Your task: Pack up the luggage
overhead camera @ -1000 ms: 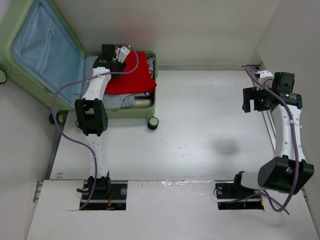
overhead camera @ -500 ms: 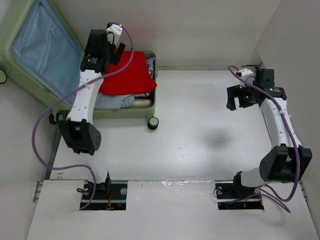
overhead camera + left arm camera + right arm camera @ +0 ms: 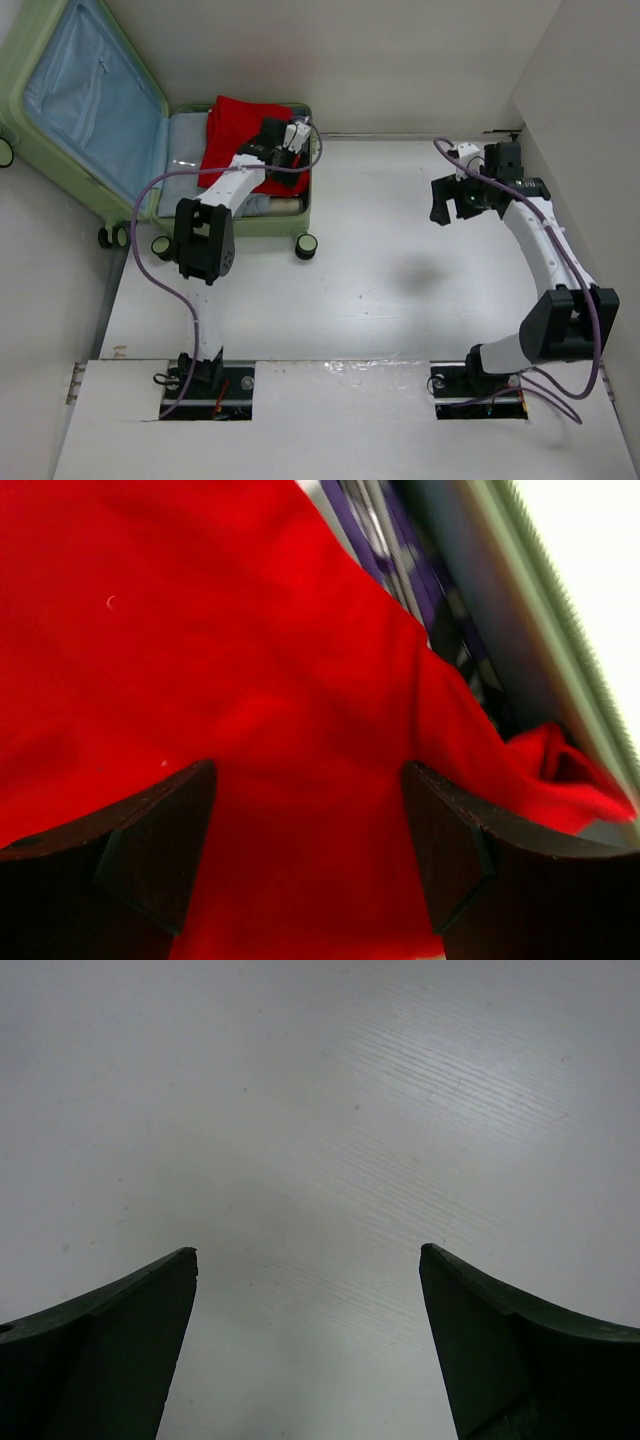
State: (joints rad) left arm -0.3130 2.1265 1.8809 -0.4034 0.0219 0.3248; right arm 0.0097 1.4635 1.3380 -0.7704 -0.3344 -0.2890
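Your L claw over red cloth garment in pale green hard-shell luggage.
Both released; R claw above white table.

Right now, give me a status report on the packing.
Left fingers open over red garment in the open luggage. Right fingers open above the table. Nothing seen in the way.

luggage: pale green, ribbed | lining: light blue | garment: red | cloth: purple check
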